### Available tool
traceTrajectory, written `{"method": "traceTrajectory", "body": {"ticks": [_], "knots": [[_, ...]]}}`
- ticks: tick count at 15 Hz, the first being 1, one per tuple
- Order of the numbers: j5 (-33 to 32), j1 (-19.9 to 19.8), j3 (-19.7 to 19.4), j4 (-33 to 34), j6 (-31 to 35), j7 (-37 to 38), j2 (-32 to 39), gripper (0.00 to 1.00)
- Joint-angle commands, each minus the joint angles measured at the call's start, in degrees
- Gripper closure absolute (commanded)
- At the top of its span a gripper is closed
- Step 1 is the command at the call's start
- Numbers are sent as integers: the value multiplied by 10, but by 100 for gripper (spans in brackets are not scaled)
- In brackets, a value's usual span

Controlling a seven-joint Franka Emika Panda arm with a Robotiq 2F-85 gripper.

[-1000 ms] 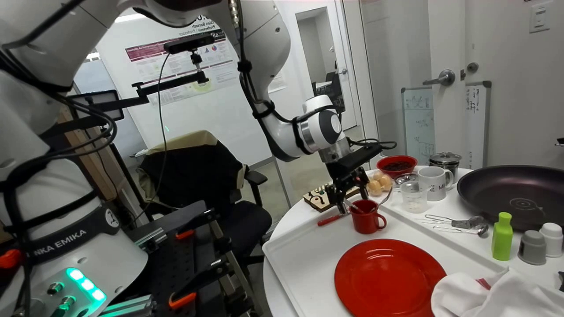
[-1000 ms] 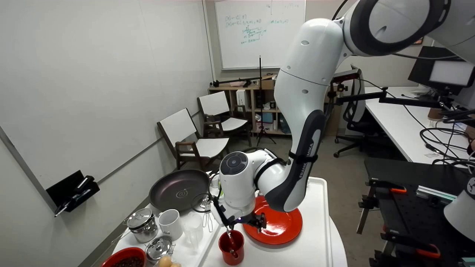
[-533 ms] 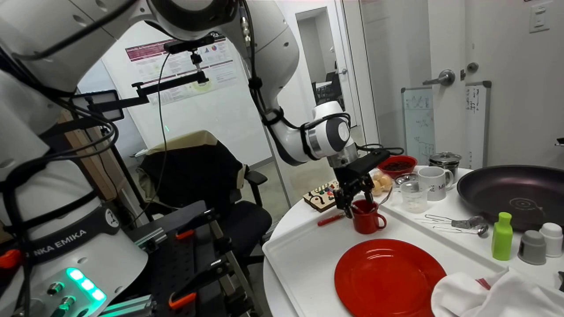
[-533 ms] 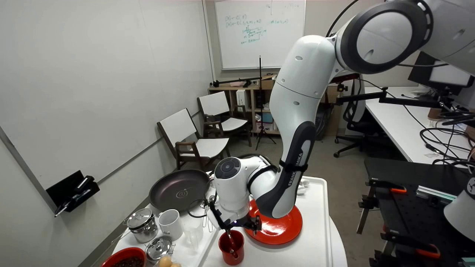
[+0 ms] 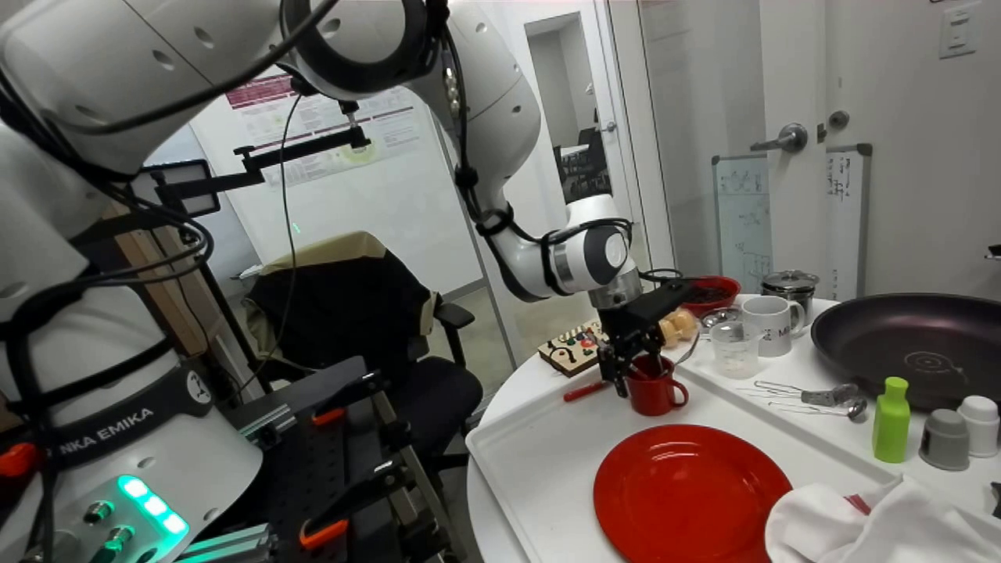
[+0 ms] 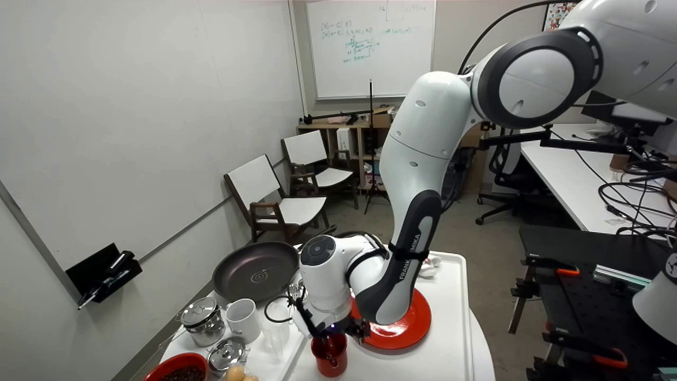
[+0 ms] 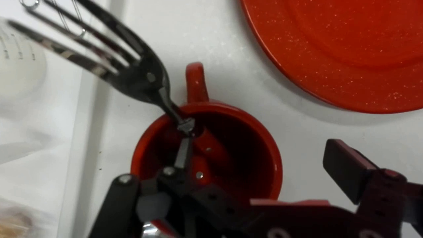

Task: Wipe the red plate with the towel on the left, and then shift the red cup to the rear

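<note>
beside a white table (image 5: 522, 383) stands a dark office chair (image 5: 438, 403), in an exterior view. "nka emika" can be read on the robot base (image 5: 141, 457); a white mug (image 5: 762, 322) has lettering too small to make out beyond an m. since the earlier frames, the gripper (image 5: 641, 373) has come lower and closer to the red cup (image 5: 655, 398), which looks slightly shifted. the arm (image 5: 500, 117) arches over from the base and slopes down, fingers (image 5: 620, 380) pointing at the cup. on the tray (image 5: 536, 461) the red plate (image 5: 688, 496) lies near the cup; whether the towel (image 5: 891, 524) overlaps the plate's rim or only sits beside it cannot be told

in an exterior view, "frank" and "emika" show on the arm's dark shell (image 6: 424, 203), split by a strap (image 6: 408, 254); handwriting on the whiteboard (image 6: 370, 47) is too small to read. the forearm (image 6: 415, 143) hangs lower than before and hides part of the plate

in the wrist view, the gripper is released, jaws spread wide: one pad (image 7: 347, 168) is clear of the cup, the other finger masks part of its rim. a fork (image 7: 140, 76) leans tines-up out of the cup
</note>
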Motion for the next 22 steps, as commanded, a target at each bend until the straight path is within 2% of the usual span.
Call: {"method": "traceTrajectory", "body": {"ticks": [1, 3, 4, 6, 8, 15, 17, 22], "knots": [[29, 7, 2, 35, -20, -37, 22, 0], [39, 9, 1, 40, -23, -46, 25, 3], [42, 10, 0, 42, -25, -50, 27, 26], [49, 12, -1, 46, -27, -55, 30, 31], [56, 12, -1, 51, -28, -63, 33, 44], [72, 12, -3, 52, -28, -78, 34, 100], [77, 11, -3, 50, -28, -85, 35, 96], [89, 8, -1, 39, -29, -99, 31, 96]]}}
